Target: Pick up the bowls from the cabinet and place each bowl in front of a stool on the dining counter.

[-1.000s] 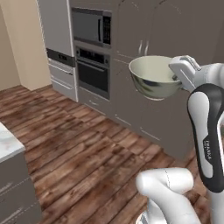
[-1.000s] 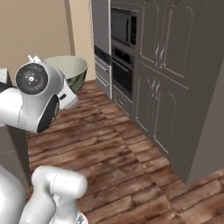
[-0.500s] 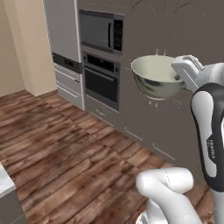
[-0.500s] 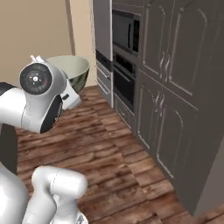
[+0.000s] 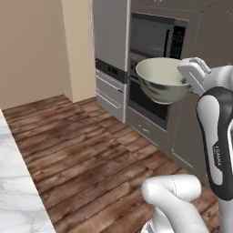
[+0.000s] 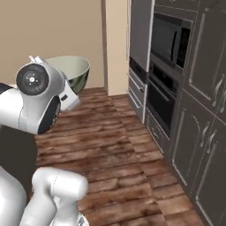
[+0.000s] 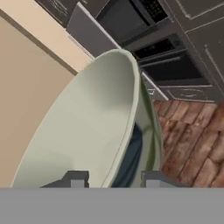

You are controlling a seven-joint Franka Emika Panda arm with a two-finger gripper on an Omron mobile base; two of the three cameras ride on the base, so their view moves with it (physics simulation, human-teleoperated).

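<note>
We see the arm raised high, its upper link standing upright at the right of the left base view and the wrist bent over toward the wall of built-in ovens; the tool point(image 5: 186, 81) sits at the bowl's near rim, and in the hand view its two dark fingertips point(image 7: 75, 180) stand one on each side of that rim — one inside, one outside — so we read it as clamped on the bowl point(image 5: 162, 80); the bowl hangs in mid-air, well above the wooden floor point(image 5: 86, 150), carried roughly level with its mouth upward; in the right base view it shows just behind the round white wrist joint, against the beige wall point(image 6: 57, 31). The bowl is round and deep, glossy pale grey-green outside, cream within; its outer wall has a dark blue and green pattern low down. A white marble table point(image 5: 18, 195) with grey veins edges the lower left of the left base view — well apart from the bowl; the oven stack point(image 6: 170, 75) and grey panelled doors stand to the right.
</note>
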